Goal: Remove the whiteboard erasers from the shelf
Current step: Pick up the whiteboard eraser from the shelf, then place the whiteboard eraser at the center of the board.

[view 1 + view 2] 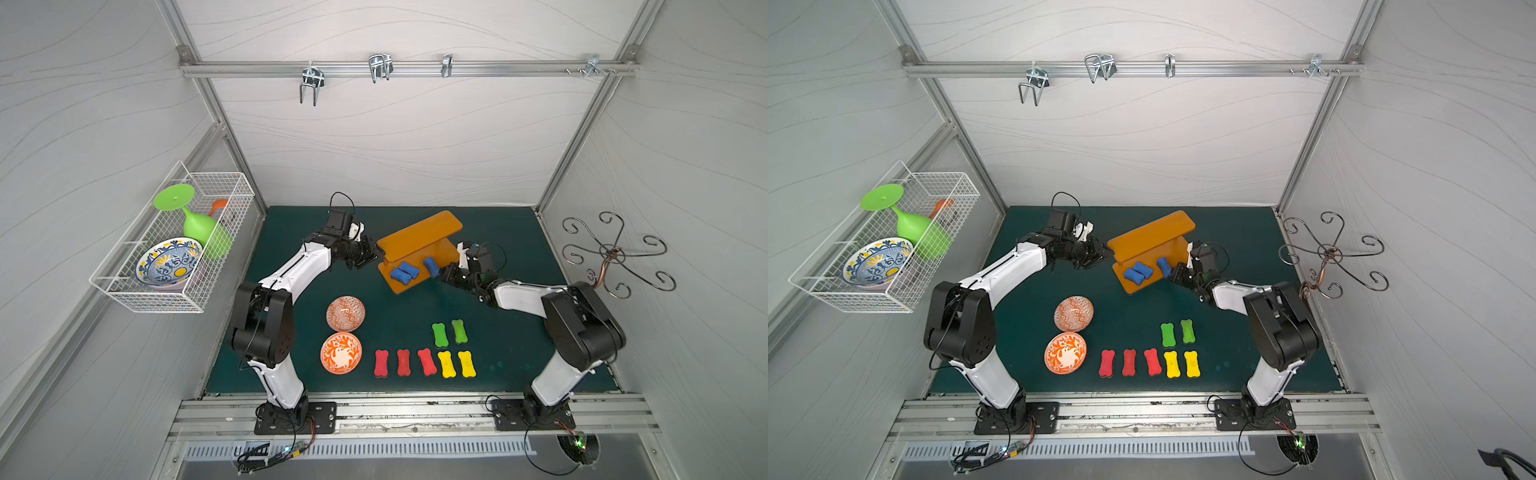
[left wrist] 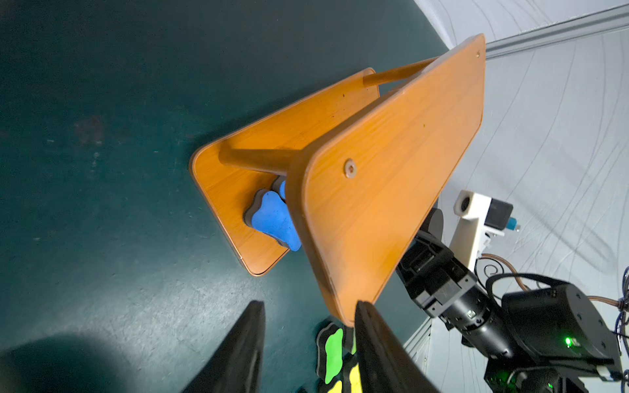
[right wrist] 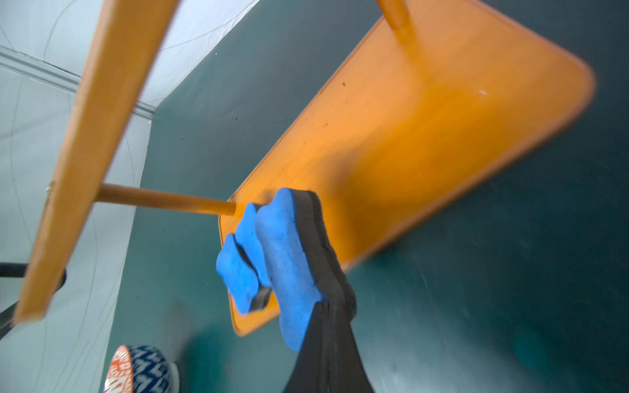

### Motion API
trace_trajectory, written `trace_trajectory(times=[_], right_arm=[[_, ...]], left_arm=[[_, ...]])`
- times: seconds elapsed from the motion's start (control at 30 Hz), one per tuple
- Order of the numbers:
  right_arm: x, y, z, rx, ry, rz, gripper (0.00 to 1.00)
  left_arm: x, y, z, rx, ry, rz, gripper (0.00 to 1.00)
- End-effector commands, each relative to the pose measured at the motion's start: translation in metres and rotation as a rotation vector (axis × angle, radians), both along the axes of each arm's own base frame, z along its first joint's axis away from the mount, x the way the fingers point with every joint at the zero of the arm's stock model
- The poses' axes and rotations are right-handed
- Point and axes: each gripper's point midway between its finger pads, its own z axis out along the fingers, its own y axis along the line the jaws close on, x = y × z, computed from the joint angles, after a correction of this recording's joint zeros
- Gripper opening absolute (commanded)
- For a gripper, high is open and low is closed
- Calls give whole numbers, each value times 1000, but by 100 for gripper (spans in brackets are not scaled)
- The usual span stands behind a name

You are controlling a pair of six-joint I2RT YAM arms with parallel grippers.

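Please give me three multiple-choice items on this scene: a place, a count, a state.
1. The two loose blue erasers lie: A) on the lower board of the shelf B) on its top board C) on the mat.
2. Red erasers on the mat: A) two B) three C) five.
3. The right gripper is: A) open B) shut on a blue eraser C) shut on a bowl.
A: both rest on that board. B: three lie in a row. B: its jaws pinch the eraser.

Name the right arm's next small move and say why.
Probably pull the right gripper back, clear of the glossy orange two-tier shelf: its fingers are shut on a blue bone-shaped foam eraser at the lower board's edge, and two more blue erasers wait there.
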Motion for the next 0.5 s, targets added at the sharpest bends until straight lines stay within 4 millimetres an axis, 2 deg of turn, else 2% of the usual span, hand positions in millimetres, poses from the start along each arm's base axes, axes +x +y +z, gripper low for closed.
trace_trajectory(times=[0.0, 0.1, 0.23, 0.3, 0.47], right_arm=[[-41, -15, -5, -43, 98, -33, 0], [-85, -18, -6, -64, 142, -10, 0], [-135, -11, -11, -104, 181, 35, 0], [-150, -3, -16, -117, 187, 52, 0], [-163, 23, -35, -150, 220, 113, 0]], left_arm=[[-3, 5, 26, -13, -69, 33, 47], [-15, 10, 31, -6, -77, 36, 47], [-33, 16, 26, 7, -71, 36, 47], [-40, 18, 19, 12, -65, 31, 47], [-51, 22, 12, 25, -57, 21, 47]])
